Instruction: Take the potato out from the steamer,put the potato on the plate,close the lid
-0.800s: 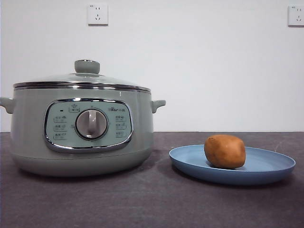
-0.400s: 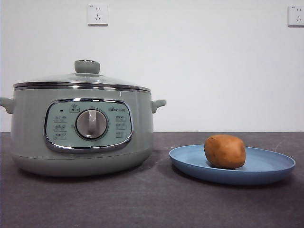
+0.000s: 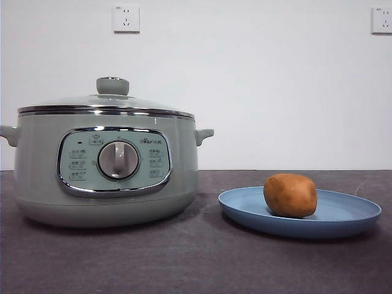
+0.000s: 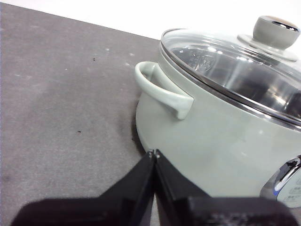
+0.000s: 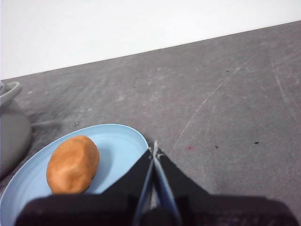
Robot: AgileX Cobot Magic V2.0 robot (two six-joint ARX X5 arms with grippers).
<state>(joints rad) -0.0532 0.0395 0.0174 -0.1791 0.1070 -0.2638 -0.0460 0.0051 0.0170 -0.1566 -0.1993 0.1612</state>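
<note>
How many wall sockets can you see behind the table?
2. One wall socket sits high on the white wall above the steamer; the other socket is at the picture's right edge, partly cut off, above the plate. More may lie outside the frame.

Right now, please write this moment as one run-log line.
orange-brown potato: on blue plate | glass lid: on green steamer | both grippers: shut, empty

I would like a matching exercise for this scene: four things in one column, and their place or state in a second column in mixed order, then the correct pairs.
Column one:
1. potato
2. lid
3. plate
4. left gripper

Column two:
A. closed on the steamer
B. light blue, beside the steamer
C. shut, empty, near the steamer's side handle
D. lying on the plate

Pairs: 1-D, 2-A, 3-B, 4-C
</note>
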